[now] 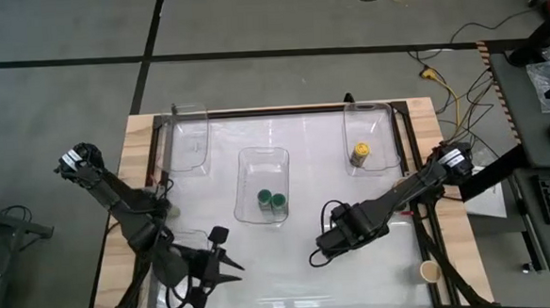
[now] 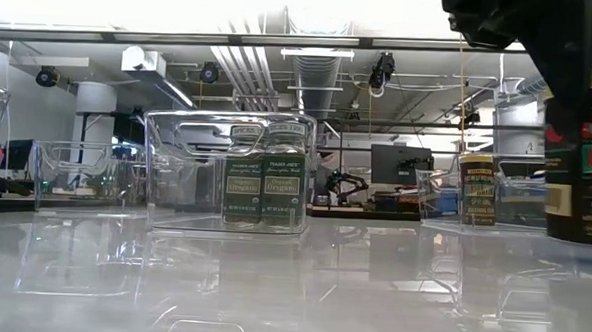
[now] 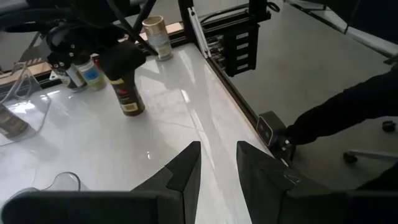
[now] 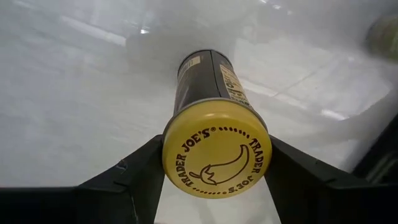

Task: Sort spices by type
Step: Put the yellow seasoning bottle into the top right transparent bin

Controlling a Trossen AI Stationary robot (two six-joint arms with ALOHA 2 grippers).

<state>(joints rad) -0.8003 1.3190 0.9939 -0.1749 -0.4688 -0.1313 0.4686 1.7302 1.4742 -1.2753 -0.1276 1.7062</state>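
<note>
Right wrist view showed my right gripper clamped around the yellow-lidded spice jar, upright on the table. I judged it light, rigid and slick; gripping just under the lid looked safest. My left gripper waited, narrowly parted, empty.

High view looked straight down on the whole desk and both arms. Low view sat at desk height, facing level into the room; it shared the middle bin with the overhead. Left wrist camera looked far across the desk; right wrist camera sat very near a yellow-lidded jar.
</note>
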